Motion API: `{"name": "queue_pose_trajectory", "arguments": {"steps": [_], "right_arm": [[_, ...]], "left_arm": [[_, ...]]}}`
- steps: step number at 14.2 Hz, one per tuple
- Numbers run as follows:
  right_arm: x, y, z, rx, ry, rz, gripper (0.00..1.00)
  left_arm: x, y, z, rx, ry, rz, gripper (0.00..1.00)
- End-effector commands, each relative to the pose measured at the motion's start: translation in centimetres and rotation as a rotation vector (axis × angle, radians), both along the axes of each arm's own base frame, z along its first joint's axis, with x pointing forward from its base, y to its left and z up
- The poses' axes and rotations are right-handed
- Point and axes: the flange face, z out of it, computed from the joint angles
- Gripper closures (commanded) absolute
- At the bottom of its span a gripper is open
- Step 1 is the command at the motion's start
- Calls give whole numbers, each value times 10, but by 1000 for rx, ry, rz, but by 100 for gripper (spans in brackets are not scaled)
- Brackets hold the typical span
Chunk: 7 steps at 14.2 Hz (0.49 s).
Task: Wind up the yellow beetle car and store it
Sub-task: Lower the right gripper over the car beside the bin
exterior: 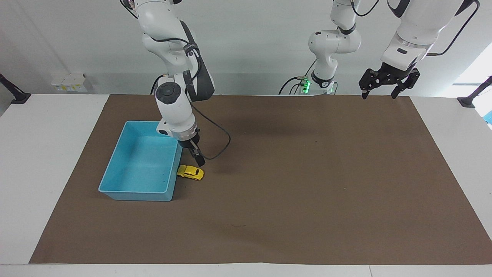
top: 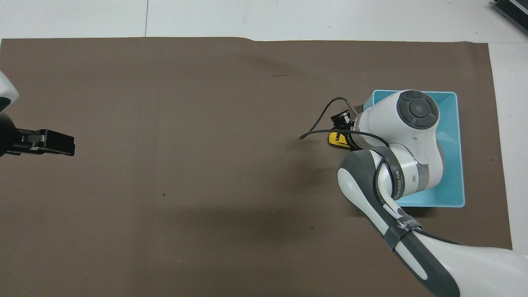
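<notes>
We see the yellow beetle car [exterior: 190, 172] lying on its wheels beside the blue tray [exterior: 115, 169], long axis running along the table. Which end is its nose we cannot tell. Our right gripper [exterior: 195, 155] hangs open and empty just above the car; the left gripper [exterior: 378, 90] waits open and empty.

wall [exterior: 250, 46]: pale grey | table [exterior: 46, 161]: white | mat [exterior: 307, 184]: brown

We see two glossy white robot arms with rounded shells and dark grey joint bands. The right arm [exterior: 173, 104] carries a round dark grey cap [exterior: 167, 92] on its wrist housing, a loose black cable [exterior: 215, 140] looping beside it, and a grey strap with pale lettering [top: 402, 231]. Both end in black two-finger grippers [exterior: 386, 82]. Green lights [exterior: 305, 85] glow at another arm's base in the background.
</notes>
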Motion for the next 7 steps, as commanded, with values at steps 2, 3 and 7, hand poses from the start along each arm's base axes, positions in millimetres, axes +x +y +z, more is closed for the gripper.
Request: {"name": "queue_pose_trajectory", "arguments": {"steps": [2,3,7], "right_arm": [[12,0,1,38,-22,-179,0],[15,-2,0,43,-32,-213,0],[19,-11,-16,34,-14,-289,0]], "left_arm": [[-8,4,2,-23,-20,4,0],[-6,4,3,-34,-23,7,0],[-4,6,10,-59,-47,24,0]]}}
